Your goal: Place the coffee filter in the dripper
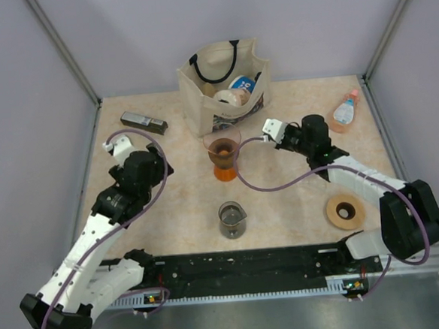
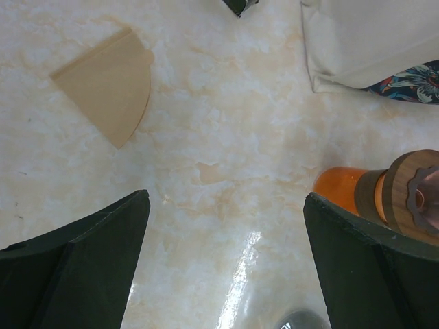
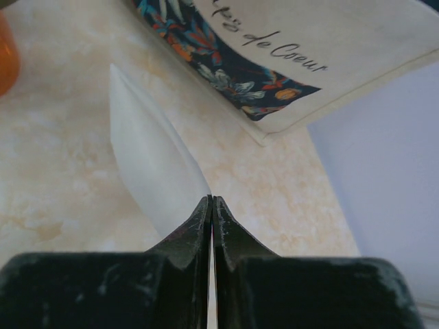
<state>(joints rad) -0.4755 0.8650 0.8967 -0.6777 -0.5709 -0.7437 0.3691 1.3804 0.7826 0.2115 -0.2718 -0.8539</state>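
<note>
View from above onto a pale marbled table (image 1: pixel 178 212) with two arms reaching away from the near edge. Nearest the bases, an empty glass beaker (image 1: pixel 231 218) stands at centre, and a tan ring (image 1: pixel 345 211) with a centre hole lies flat to its right. Further in on the left, the left gripper (image 2: pixel 226 199) hangs over bare table with its jaws spread wide and nothing between them. Its wrist view shows a tan fan-shaped paper (image 2: pixel 106 86) lying flat just beyond its fingers. At centre the dripper (image 1: pixel 222 149) – a translucent pinkish-brown cone – sits upright on an orange stand (image 1: pixel 224 172). Just to the dripper's right, the right gripper (image 3: pixel 211 199) has its jaws pressed together on one edge of the coffee filter (image 3: pixel 151 164). The thin white paper stands out ahead of the fingertips, clear of the dripper and beside the bottom corner of a cloth bag (image 1: pixel 225 85) – whether it touches the table cannot be told. The bag stands at the back centre with items inside. A small bottle (image 1: pixel 345 110) lies at the far right and a dark bar (image 1: pixel 143 122) at the far left.
</note>
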